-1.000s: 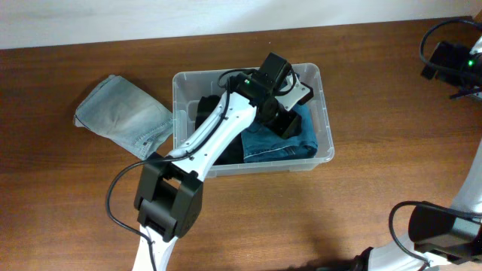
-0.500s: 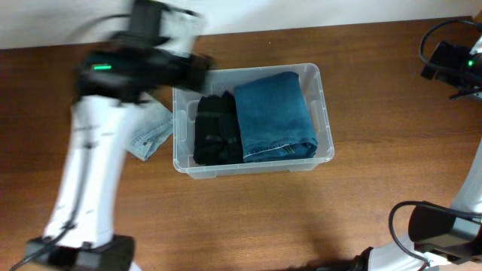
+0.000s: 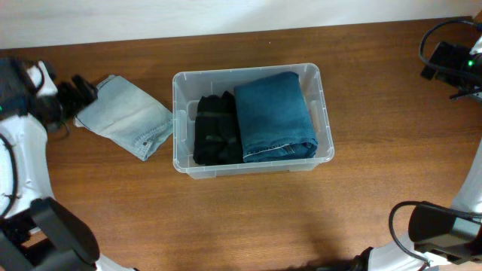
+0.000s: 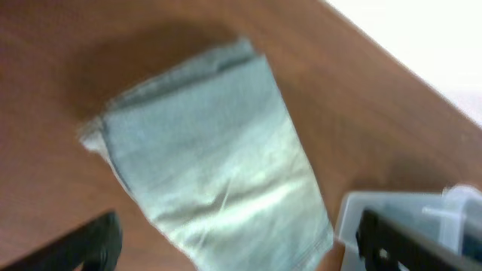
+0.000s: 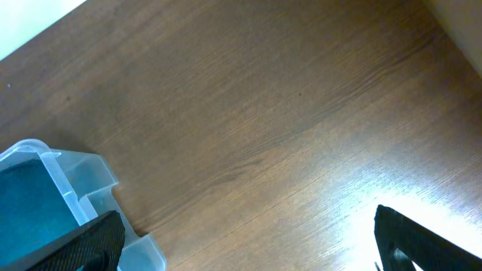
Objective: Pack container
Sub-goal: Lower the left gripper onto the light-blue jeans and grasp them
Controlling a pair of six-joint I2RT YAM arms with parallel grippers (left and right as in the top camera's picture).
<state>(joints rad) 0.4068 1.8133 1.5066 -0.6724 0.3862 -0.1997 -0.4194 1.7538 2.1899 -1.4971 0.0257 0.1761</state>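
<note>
The clear plastic container (image 3: 325, 113) stands mid-table. Inside it lie a folded black garment (image 3: 217, 129) on the left and folded blue jeans (image 3: 275, 117) on the right. A folded light-denim garment (image 3: 124, 117) lies on the table to the container's left. My left gripper (image 3: 74, 98) hovers at that garment's left end, open and holding nothing. In the left wrist view the light denim (image 4: 211, 150) fills the space between the wide-apart fingers (image 4: 94, 242), and the container's corner (image 4: 354, 218) shows at right. My right gripper (image 3: 442, 62) hangs open at the far right, over bare wood (image 5: 263, 113).
A brown wooden table (image 3: 301, 218) carries everything. A pale wall runs along its far edge. The right wrist view catches the container's corner (image 5: 83, 177) and a strip of the blue jeans (image 5: 22, 203) at lower left. Black cables hang by the right arm.
My left arm has come out of the container and swung left to the light-denim garment. Its gripper has opened, and the blue jeans now lie flat in the container. The right arm is unmoved.
</note>
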